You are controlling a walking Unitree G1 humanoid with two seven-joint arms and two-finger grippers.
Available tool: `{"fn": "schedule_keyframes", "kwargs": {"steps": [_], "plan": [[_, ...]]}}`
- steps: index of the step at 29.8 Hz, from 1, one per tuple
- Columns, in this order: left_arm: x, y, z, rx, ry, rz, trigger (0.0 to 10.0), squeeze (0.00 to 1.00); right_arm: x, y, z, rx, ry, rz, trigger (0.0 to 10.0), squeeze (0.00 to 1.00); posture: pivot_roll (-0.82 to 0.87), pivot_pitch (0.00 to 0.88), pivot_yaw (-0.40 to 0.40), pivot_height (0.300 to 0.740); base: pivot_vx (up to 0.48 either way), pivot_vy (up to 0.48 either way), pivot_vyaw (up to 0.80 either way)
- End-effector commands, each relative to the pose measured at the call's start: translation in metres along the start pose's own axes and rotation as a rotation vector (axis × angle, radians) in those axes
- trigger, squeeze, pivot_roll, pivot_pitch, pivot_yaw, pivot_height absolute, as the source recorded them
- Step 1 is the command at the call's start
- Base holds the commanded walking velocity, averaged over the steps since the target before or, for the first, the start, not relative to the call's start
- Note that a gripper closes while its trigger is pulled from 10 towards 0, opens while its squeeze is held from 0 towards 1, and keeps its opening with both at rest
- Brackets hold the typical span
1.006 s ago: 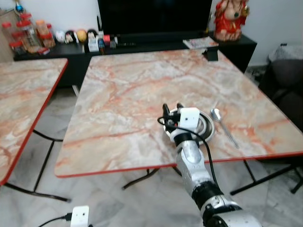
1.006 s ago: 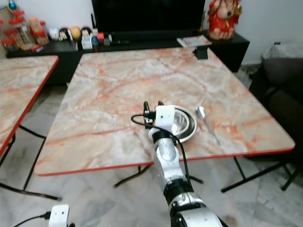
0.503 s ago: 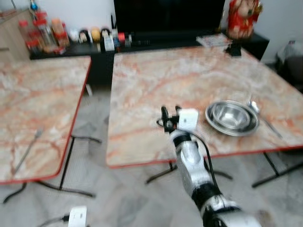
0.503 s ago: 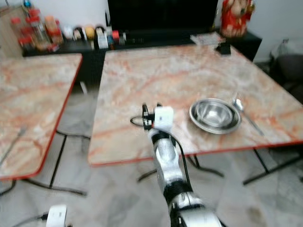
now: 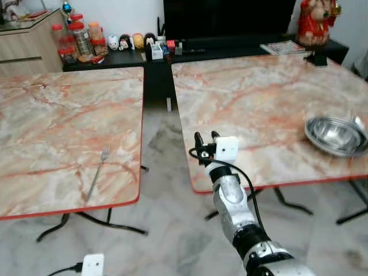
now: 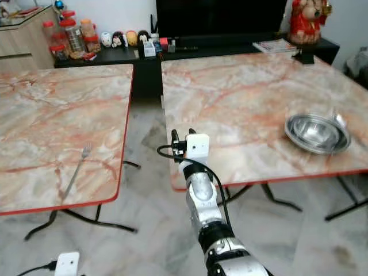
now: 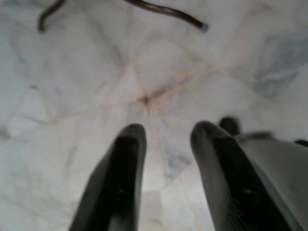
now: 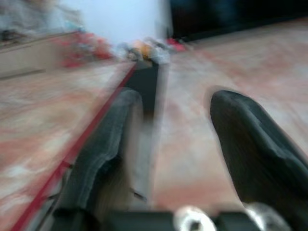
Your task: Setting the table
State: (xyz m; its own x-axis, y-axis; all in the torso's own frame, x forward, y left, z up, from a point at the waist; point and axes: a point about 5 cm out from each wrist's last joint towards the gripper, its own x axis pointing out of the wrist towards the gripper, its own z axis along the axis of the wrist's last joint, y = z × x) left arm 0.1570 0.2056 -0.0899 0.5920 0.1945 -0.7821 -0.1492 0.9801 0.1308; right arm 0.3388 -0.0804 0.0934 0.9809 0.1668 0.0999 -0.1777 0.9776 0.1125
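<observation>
Red figurine (image 5: pixel 315 22) and jars (image 5: pixel 80 39) on the sideboard (image 5: pixel 241 49)

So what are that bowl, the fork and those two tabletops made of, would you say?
The bowl looks like polished steel: silvery, with bright reflections. The fork seems plain grey metal, thin and dull. Both tabletops show pinkish marble veining with a red rim; whether real stone or a printed laminate, I can't tell.

Shiny metal bowl (image 5: pixel 336 133), marble-look tables (image 5: pixel 63 126)
</observation>
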Motion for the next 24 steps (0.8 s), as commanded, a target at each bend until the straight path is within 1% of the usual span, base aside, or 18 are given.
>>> {"fn": "schedule_keyframes", "kwargs": {"steps": [1,18,21,24], "plan": [[-0.0007,0.0075,-0.0033,0.01,0.01,0.015,10.0,0.0,0.0042,0.0109,0.0057,0.009,-0.02,0.028,10.0,0.0,0.02,0.0,0.023,0.74,0.0,0.48,0.0],[-0.0011,0.0073,-0.0046,0.029,0.012,0.005,10.0,0.0,0.0017,0.0131,0.0008,0.004,0.0,0.044,10.0,0.0,0.03,0.0,0.024,0.74,0.0,0.465,0.0],[-0.0007,0.0078,-0.0031,0.039,0.007,0.003,10.0,0.0,0.0024,0.0134,0.0014,0.004,0.001,0.046,10.0,0.0,0.03,0.0,0.024,0.74,0.0,0.0,0.0],[-0.0004,0.0077,-0.0014,0.022,0.0,0.008,10.0,0.0,0.0032,0.0123,0.0018,0.005,0.004,0.044,10.0,0.0,0.03,0.0,0.023,0.74,0.0,0.0,0.0]]}}
